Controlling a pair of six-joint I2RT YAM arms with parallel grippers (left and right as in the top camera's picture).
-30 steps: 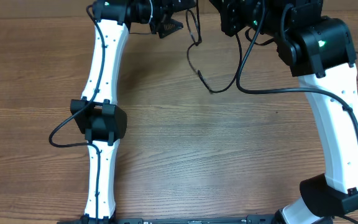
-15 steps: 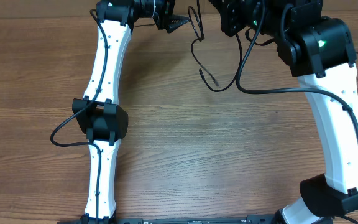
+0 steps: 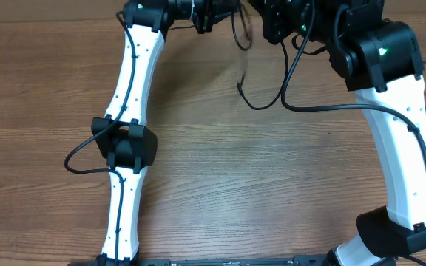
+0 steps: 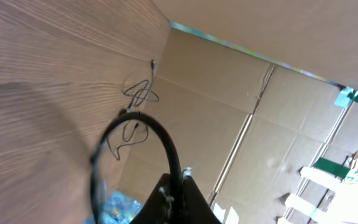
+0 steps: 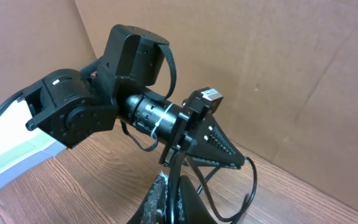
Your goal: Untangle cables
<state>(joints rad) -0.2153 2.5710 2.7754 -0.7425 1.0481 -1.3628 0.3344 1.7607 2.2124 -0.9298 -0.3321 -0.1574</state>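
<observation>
Above the table [image 3: 220, 185], left gripper [image 5: 235, 160] and right gripper [image 5: 168, 186] each pinch cable [image 3: 254, 108]; pulling apart risks cinching the tangle tighter.

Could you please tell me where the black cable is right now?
Overhead, the cable hangs at the table's far centre, held between the left gripper and the right gripper, with its loose loop drooping toward the table's middle.
</observation>
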